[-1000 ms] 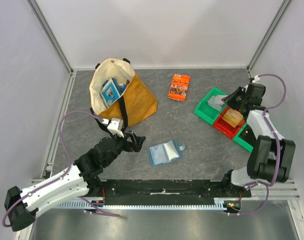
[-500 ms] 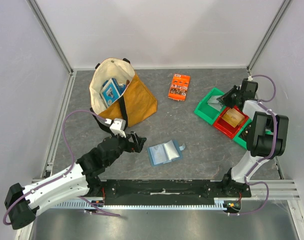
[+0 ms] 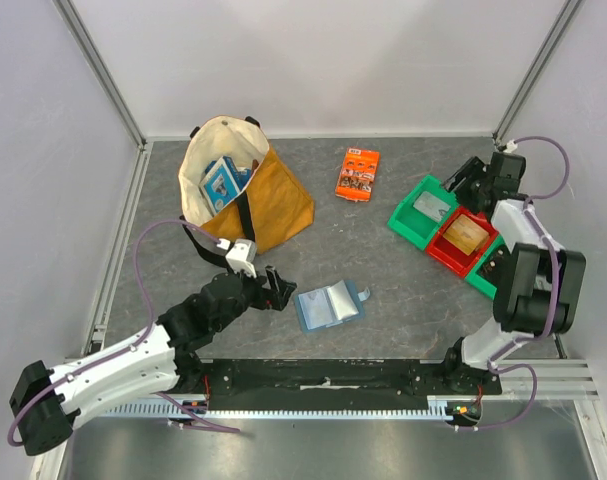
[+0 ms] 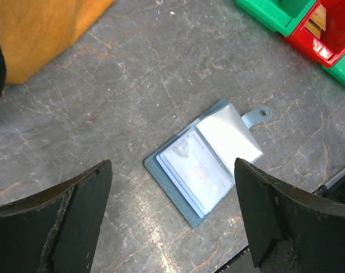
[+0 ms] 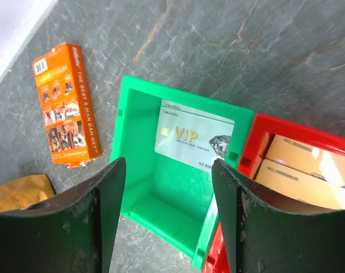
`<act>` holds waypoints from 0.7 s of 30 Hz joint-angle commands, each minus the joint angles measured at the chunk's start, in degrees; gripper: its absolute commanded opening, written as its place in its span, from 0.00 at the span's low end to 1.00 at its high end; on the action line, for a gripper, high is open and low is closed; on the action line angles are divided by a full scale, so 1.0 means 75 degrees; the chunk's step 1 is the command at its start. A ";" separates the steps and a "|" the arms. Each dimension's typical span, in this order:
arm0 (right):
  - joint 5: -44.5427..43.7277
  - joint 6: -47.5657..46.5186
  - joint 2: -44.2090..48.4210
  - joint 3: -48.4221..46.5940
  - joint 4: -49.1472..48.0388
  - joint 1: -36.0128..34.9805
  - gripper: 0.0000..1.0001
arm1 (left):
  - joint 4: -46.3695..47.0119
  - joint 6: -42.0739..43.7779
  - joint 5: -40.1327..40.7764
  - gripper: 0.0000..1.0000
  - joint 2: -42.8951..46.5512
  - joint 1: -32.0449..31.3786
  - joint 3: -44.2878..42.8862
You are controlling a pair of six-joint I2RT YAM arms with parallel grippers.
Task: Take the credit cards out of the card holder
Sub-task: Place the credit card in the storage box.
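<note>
Two cards (image 5: 195, 142) in green bin (image 5: 142, 196)

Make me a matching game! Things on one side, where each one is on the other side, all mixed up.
Things:
1. VIP card
2. blue-and-white box
3. card holder
4. tan cards

Places:
A. inside the tote bag
B. in the red bin
C. in the green bin
D. lying open on the table

Pairs: 1-C, 2-A, 3-D, 4-B
</note>
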State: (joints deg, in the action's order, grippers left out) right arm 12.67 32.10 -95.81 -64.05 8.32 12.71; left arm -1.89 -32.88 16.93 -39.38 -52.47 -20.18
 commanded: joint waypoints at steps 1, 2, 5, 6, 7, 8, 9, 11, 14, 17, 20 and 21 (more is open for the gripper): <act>-0.0658 -0.0798 0.1323 0.0032 0.0566 -0.0042 0.70 | -0.0169 -0.0747 -0.0486 0.93 -0.0245 0.0023 -0.0285; -0.0669 -0.0927 0.1569 0.0114 0.0671 -0.0124 0.70 | -0.0193 -0.0830 -0.0580 0.92 -0.0350 0.0023 -0.0320; -0.0880 -0.1349 0.2295 0.0371 0.0941 -0.0824 0.70 | -0.0333 -0.1052 -0.0768 0.91 -0.0690 0.0011 -0.0449; -0.0938 -0.1454 0.2495 0.0488 0.1023 -0.1164 0.70 | -0.0403 -0.1146 -0.0815 0.91 -0.0831 0.0035 -0.0496; -0.0974 -0.1525 0.2753 0.0629 0.1059 -0.1492 0.70 | -0.0474 -0.1228 -0.0862 0.91 -0.0960 0.0023 -0.0543; -0.0986 -0.1607 0.2987 0.0781 0.1071 -0.1994 0.70 | -0.0544 -0.1310 -0.0897 0.91 -0.1077 0.0023 -0.0578; -0.1032 -0.1643 0.3175 0.0956 0.1071 -0.2359 0.70 | -0.0626 -0.1392 -0.0944 0.91 -0.1206 0.0023 -0.0613; -0.0998 -0.1666 0.3539 0.1296 0.1083 -0.3144 0.70 | -0.0767 -0.1544 -0.1003 0.90 -0.1382 0.0023 -0.0613; -0.1114 -0.1725 0.3891 0.1730 0.1083 -0.4503 0.69 | -0.0896 -0.1756 -0.1050 0.87 -0.1476 0.0023 -0.0578; -0.1570 -0.1643 0.4032 0.2140 0.0873 -0.6131 0.68 | -0.1071 -0.1931 -0.1050 0.86 -0.1535 0.0023 -0.0531; -0.2459 -0.1654 0.3799 0.2422 0.0708 -0.7794 0.68 | -0.1317 -0.2107 -0.0968 0.85 -0.1500 0.0023 -0.0485; -0.2729 -0.1678 0.3624 0.2469 0.0684 -0.8299 0.68 | -0.1376 -0.2177 -0.0945 0.85 -0.1442 0.0011 -0.0461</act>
State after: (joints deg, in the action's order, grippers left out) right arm 1.28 20.73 -67.11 -47.24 15.18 -38.46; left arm -9.82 -44.99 9.85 -50.74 -52.47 -22.79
